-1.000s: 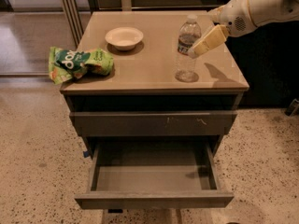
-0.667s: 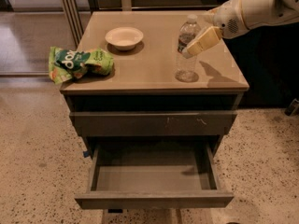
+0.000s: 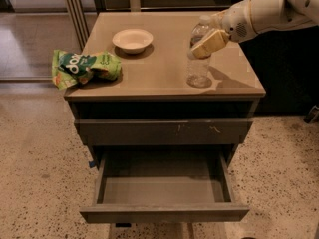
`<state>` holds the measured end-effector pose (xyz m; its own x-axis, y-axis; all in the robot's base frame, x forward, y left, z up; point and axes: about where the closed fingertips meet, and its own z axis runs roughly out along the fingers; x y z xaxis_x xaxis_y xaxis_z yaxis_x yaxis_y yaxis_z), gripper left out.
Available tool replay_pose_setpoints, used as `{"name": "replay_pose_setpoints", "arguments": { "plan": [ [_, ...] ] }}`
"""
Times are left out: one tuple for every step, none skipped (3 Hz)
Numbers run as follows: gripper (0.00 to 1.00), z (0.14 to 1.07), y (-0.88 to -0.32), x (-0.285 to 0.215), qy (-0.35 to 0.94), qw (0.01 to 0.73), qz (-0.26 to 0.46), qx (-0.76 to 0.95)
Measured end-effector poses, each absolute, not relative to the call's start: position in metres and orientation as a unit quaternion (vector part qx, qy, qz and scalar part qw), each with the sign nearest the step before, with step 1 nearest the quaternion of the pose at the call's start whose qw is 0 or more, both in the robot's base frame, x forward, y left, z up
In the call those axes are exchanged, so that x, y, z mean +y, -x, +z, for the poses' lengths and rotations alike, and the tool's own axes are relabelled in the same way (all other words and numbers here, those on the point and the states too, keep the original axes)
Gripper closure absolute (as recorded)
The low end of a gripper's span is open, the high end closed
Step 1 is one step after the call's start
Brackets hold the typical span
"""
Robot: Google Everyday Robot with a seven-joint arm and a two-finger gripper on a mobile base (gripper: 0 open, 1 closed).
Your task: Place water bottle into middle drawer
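On the worktop (image 3: 159, 78) a green bag (image 3: 84, 66) lies at the left edge, with 1 white bowl (image 3: 132, 39) further right. Below, the middle drawer (image 3: 164, 190) stands pulled out, its grey inside bare. The bottle (image 3: 198, 68) stands upright near the worktop's right front corner. It is clear and ribbed, and its base rests on the surface. My gripper (image 3: 203, 43) is closing around its upper half, with a tan pad across the label band.
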<state>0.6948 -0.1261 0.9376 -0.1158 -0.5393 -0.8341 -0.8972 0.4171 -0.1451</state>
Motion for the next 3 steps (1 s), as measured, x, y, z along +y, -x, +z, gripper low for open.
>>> {"name": "replay_pose_setpoints", "arguments": {
  "plan": [
    [0.41, 0.9375, -0.6948, -0.1261, 0.500, 0.439, 0.204, 0.718],
    [0.64, 0.9375, -0.6948, -0.1260, 0.500, 0.438, 0.204, 0.718],
    [0.88, 0.9375, -0.6948, -0.1260, 0.500, 0.438, 0.204, 0.718]
  ]
}}
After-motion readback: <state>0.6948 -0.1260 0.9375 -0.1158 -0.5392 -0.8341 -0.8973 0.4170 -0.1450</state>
